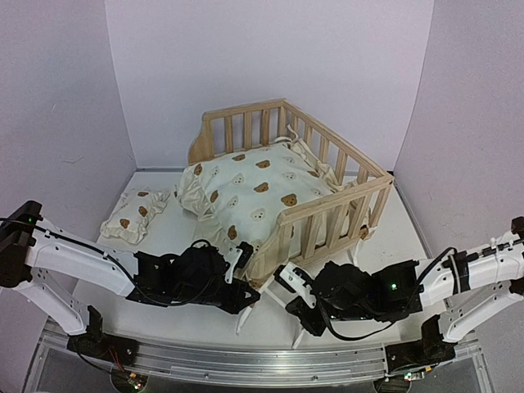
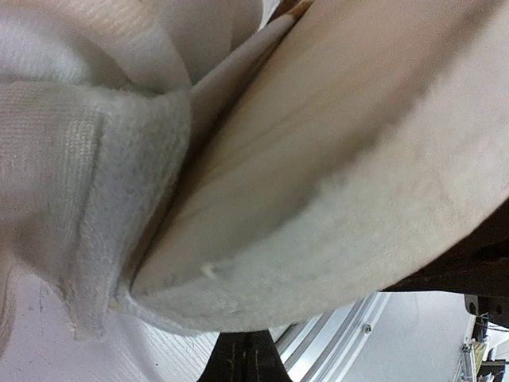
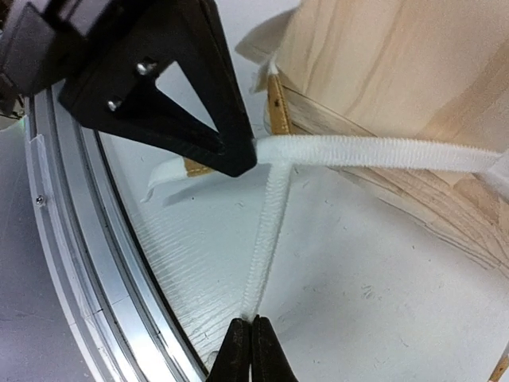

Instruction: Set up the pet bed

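Right fingers [image 3: 237, 356] pinch the cushion's tie [image 3: 266, 231].

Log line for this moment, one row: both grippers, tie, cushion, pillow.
left gripper: shut, at frame corner | right gripper: shut on tie | cushion: in frame | pillow: on table, outside

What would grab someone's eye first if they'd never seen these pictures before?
The light pine bed frame stands mid-table, with the cream bear-print cushion heaped inside and spilling out of its open side. The small matching pillow lies apart on the table to the left. At the frame's near corner, the right gripper is shut on a white tie stretched straight.
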